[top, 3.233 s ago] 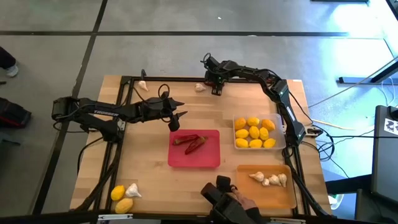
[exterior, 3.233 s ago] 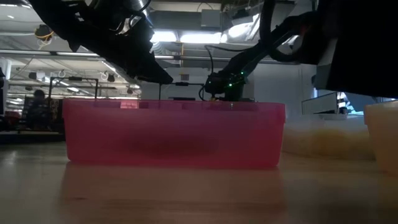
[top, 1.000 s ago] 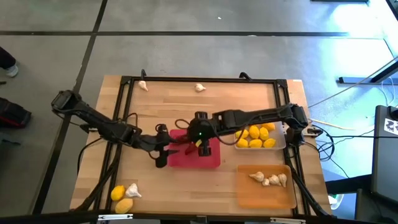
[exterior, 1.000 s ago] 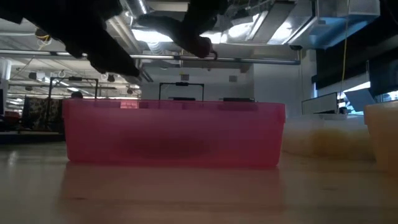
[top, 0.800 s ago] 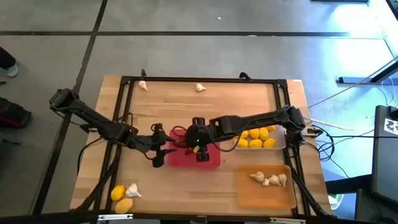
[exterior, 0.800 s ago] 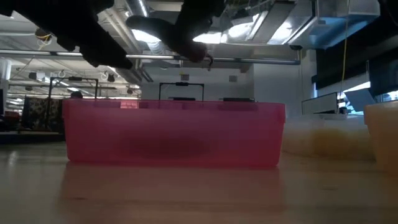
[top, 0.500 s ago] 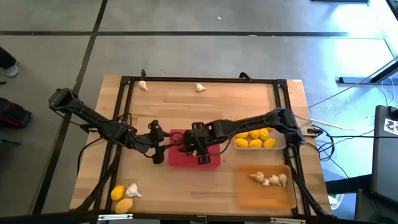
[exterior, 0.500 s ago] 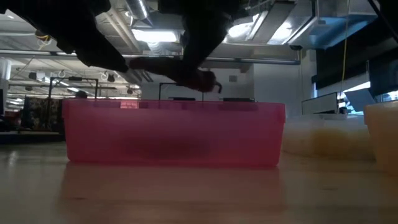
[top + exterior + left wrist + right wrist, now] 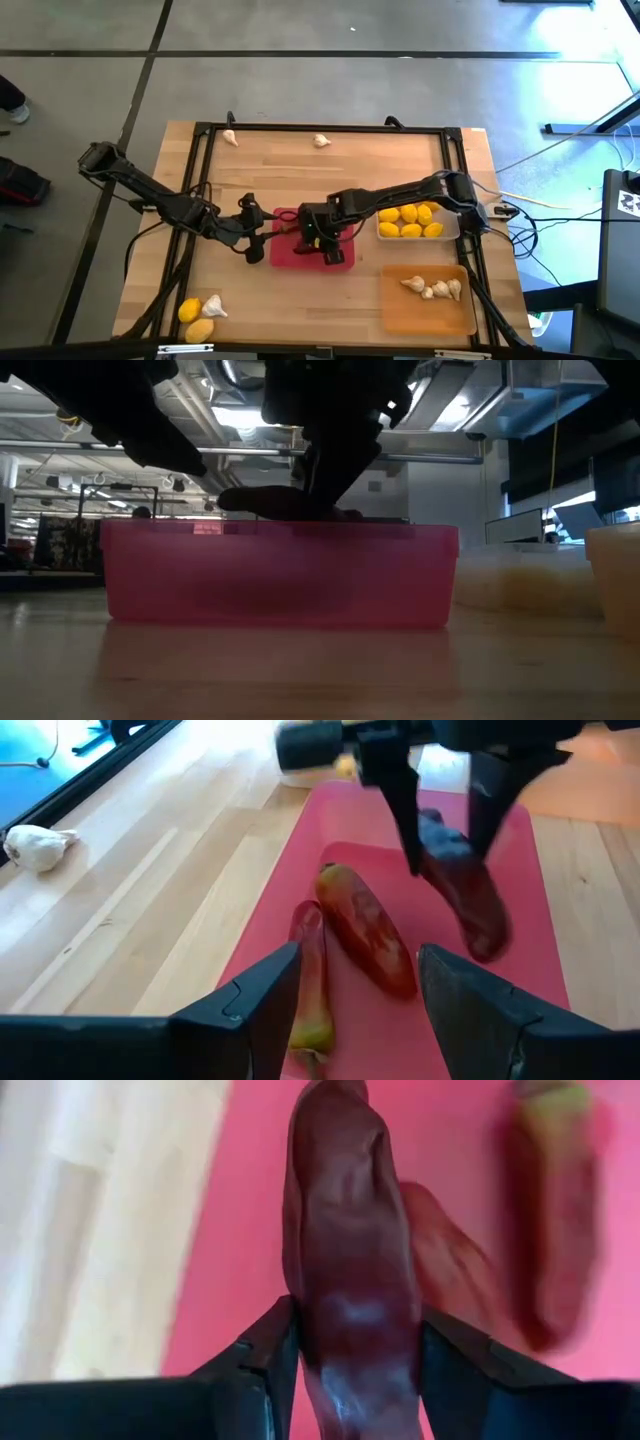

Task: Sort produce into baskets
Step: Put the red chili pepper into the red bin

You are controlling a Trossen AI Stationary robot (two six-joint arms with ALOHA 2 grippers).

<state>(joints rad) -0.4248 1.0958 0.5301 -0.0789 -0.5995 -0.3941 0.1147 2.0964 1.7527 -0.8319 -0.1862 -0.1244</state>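
right gripper point(image 9: 350, 1370) clamped, left gripper point(image 9: 355, 995) apart

One camera looks straight down on the whole light wooden table point(image 9: 300, 170), the shallow rectangular red plastic tray point(image 9: 345, 262) mid-frame. Another sits at tabletop level just before that tray's long wall point(image 9: 280, 575), facing the room behind. Both wrist cameras look closely into the same tray point(image 9: 520, 850) point(image 9: 250, 1200) from opposite sides.

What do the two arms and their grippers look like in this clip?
Both arms are dark, slim, jointed links with loose black cables looping along them. The left gripper has two slim, dark, tapering fingers. The right gripper has the same dark tapering fingers, and a small green light glows on that arm's wrist in the high view.
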